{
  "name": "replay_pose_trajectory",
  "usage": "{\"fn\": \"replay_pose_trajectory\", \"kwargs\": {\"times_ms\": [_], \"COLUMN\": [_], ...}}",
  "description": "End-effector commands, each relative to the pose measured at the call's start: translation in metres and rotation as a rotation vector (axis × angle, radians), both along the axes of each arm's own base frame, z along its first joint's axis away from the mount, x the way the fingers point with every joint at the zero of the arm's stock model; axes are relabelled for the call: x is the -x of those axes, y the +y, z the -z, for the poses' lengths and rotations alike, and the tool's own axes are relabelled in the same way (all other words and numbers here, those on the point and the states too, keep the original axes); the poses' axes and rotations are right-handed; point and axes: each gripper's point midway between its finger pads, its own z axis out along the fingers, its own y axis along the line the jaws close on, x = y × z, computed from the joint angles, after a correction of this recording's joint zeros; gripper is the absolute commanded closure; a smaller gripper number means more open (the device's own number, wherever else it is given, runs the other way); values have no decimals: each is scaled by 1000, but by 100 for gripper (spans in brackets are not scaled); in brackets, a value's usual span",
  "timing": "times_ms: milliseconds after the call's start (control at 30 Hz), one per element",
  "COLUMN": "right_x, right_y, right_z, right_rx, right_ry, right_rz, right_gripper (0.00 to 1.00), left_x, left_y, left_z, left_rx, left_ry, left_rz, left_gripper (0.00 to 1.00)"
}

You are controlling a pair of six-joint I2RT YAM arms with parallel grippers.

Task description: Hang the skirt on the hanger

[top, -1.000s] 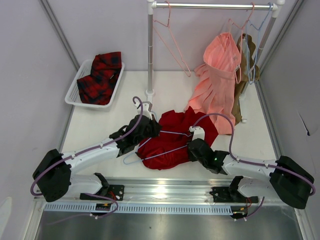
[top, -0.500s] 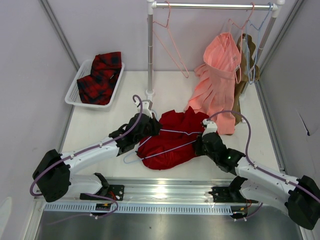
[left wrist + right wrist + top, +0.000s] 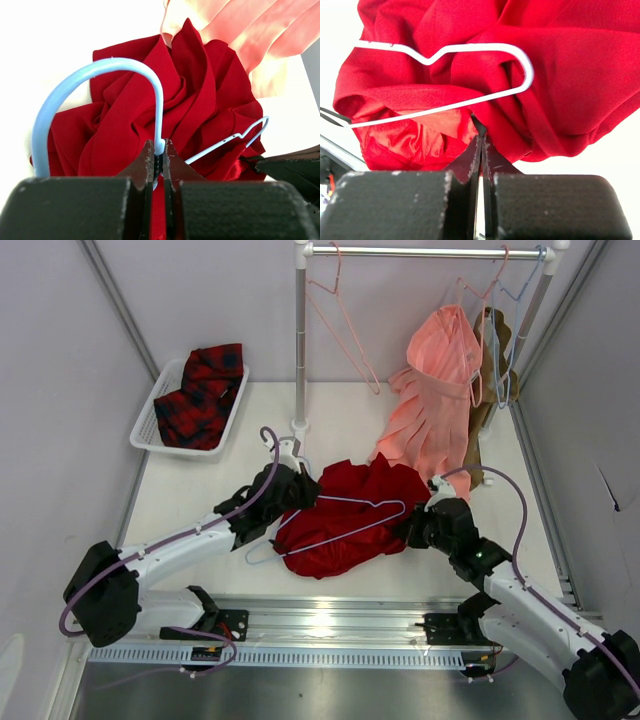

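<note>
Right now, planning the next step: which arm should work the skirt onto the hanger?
Right. The right end effector pinches the skirt's edge by the hanger's end; the left end effector clamps the hanger's neck.

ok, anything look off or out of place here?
Nothing damaged or spilled. The skirt is a crumpled heap on the table, and the hanger lies across its top rather than threaded through it. Left gripper pinches the hanger at the hook's base; right gripper pinches the skirt's edge.

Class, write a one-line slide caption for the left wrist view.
Left tool shut on the light-blue hanger at its hook, deep-red skirt crumpled beyond.
</note>
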Motion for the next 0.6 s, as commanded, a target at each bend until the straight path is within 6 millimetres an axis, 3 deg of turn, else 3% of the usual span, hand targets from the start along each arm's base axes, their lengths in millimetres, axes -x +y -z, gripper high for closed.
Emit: {"fn": "replay_pose_trajectory", "kwargs": {"times_ms": [0,167,567], "right_x": [7,2,-11], "right_y": [3,-4,-10], "right_z": [-3,0,1], "right_rx": [-75,-110,-217], "right_ry": [34,55,119], "right_rz": [-44,-27,12], "right_gripper": [100,100,100], "left_x": [-8,-5,4], "left_y": [5,12,15], "left_z": [-14,-8,-28], "left_rx": [13,10,63], "left_ry": [-63,-59,-136], "left_rz": [-13,-19,15], "left_gripper": [100,100,100]}}
